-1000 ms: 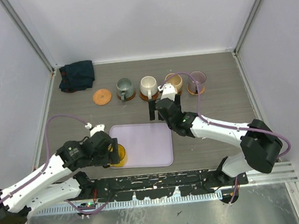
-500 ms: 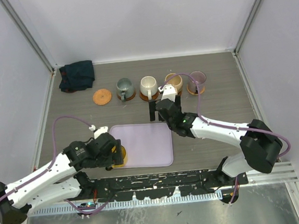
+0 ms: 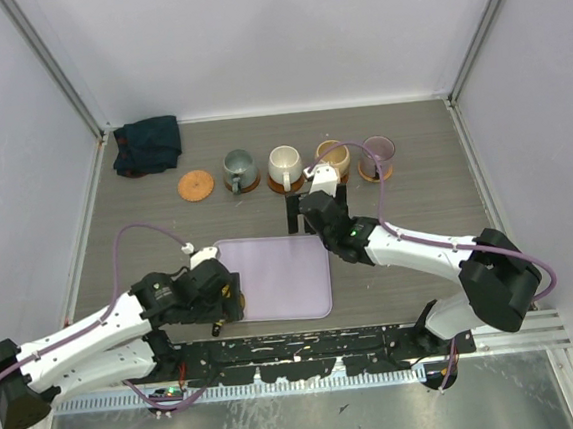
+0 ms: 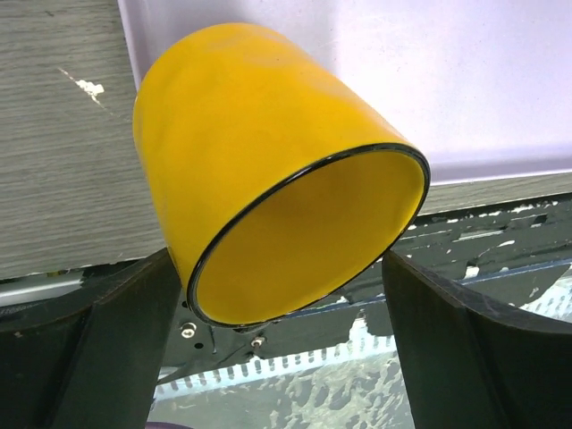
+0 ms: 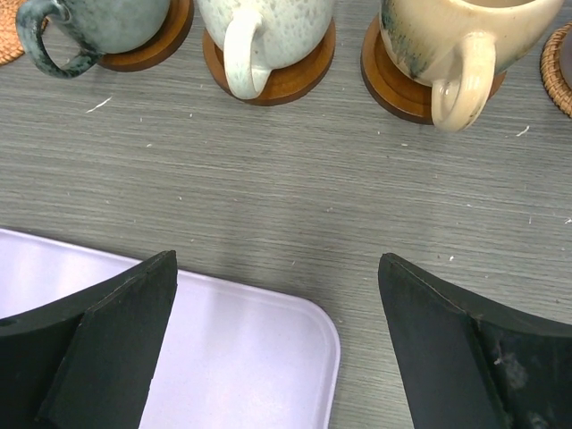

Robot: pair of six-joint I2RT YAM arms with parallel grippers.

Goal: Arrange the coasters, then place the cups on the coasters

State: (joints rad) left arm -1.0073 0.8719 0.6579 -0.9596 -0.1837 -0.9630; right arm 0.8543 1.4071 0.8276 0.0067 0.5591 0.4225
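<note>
A yellow cup (image 4: 268, 170) stands at the near left corner of the lavender tray (image 3: 282, 275). My left gripper (image 4: 277, 295) is open, a finger (image 4: 107, 349) on each side of the cup near its rim. Whether the fingers touch the cup I cannot tell. From above the gripper (image 3: 226, 298) hides most of the cup (image 3: 238, 297). At the back, the grey-green cup (image 3: 238, 166), white cup (image 3: 284, 161), tan cup (image 3: 334, 155) and purple cup (image 3: 378, 151) each sit on a coaster. One bare coaster (image 3: 195, 185) lies left of them. My right gripper (image 5: 277, 349) hangs open over the tray's far right corner, holding nothing.
A dark folded cloth (image 3: 147, 144) lies in the back left corner. Walls close in the table on three sides. The arm bases and a metal rail (image 3: 298, 349) run along the near edge, just in front of the tray.
My left gripper has slid right, over and around the yellow cup, which now shows much less from above. The right arm has hardly moved.
</note>
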